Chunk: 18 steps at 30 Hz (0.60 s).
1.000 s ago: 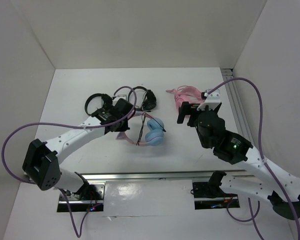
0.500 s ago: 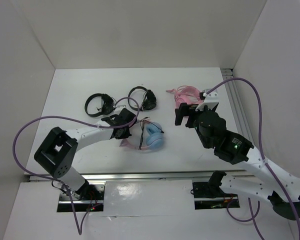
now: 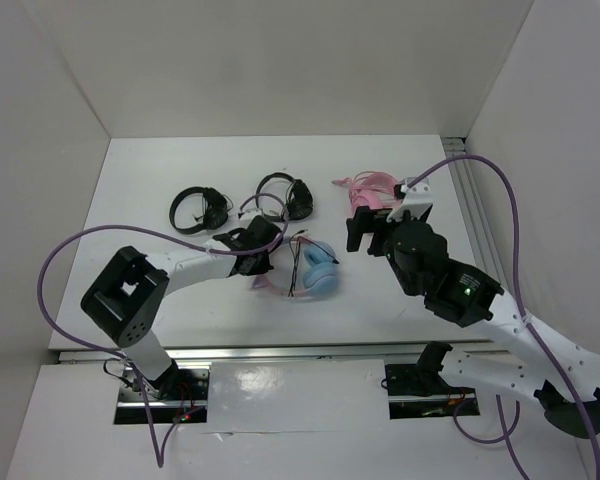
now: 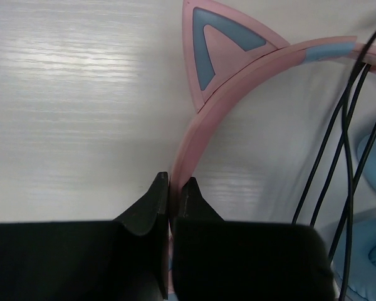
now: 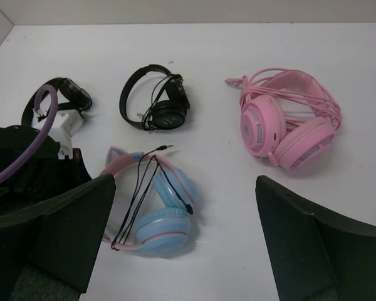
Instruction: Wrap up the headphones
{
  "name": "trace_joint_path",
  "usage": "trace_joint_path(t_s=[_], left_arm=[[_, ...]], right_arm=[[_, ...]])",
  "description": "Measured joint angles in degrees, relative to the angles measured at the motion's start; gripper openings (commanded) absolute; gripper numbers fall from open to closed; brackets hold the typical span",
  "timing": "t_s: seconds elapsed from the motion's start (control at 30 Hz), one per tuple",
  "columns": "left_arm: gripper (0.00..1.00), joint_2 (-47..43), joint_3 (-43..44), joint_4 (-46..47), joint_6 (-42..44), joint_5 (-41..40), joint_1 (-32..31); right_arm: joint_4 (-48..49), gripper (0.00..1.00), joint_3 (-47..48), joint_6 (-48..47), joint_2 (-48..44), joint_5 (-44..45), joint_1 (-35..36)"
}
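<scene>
Headphones point(image 3: 317, 272) lie on the worktop point(image 3: 160, 170), cable point(image 5: 141, 188) looped across the band point(image 4: 194, 125) that the left hand point(image 4: 170, 188) pinches tight. The right hand point(image 3: 367, 232) hovers nearby, wide open and empty. Wrapping looks underway; next, move the headphones further right and let go.

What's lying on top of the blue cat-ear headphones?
A thin black cable, in several strands across the headphones. The left gripper, shut on the headband, hides what lies beneath it.
</scene>
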Motion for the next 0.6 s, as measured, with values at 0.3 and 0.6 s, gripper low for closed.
trace_joint_path(t_s=[0.3,0.6], left_arm=[[0.0,4.7,7.87,-2.45,-0.24,1.2,-7.43],[0.0,15.3,20.04,-4.55,-4.92,1.77,-11.74]], right_arm=[[0.02,1.0,0.0,0.0,1.81,-0.26,0.0],[-1.57,1.0,4.07,1.62,0.5,0.57,0.0]])
